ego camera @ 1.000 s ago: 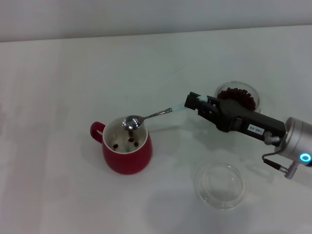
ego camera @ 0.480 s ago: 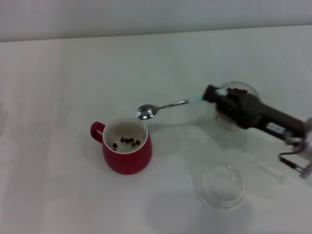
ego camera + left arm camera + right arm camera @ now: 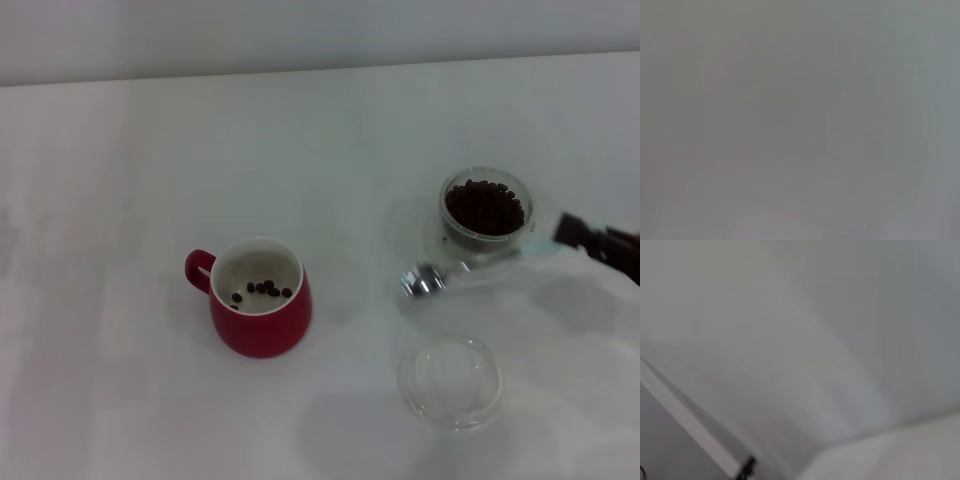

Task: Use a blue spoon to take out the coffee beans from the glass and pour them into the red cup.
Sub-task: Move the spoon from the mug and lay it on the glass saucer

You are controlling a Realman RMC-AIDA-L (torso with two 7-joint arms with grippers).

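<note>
On the white table (image 3: 150,150), the squat deep-red ceramic cup (image 3: 258,310) with a white inside stands towards the near edge, left of the middle, its loop handle turned to the left edge. A few dark brown coffee beans (image 3: 262,289) lie scattered on its white bottom. Well apart from it, towards the right edge, stands the clear double-walled glass (image 3: 486,214), heaped with many more of the same dark beans. The small teaspoon with a shiny metal bowl and pale light-blue handle (image 3: 425,279) is blurred in the head view; its bowl shows just in front of the glass, on the side nearer the red cup, and its handle runs off towards the right edge. There the black right gripper (image 3: 598,243) shows only in part at the rim of the view, at the handle's end; its jaws are closed on the handle. A shallow clear round glass dish (image 3: 451,381) rests near the near edge, in front of the glass. Both wrist views show only plain pale surfaces.
</note>
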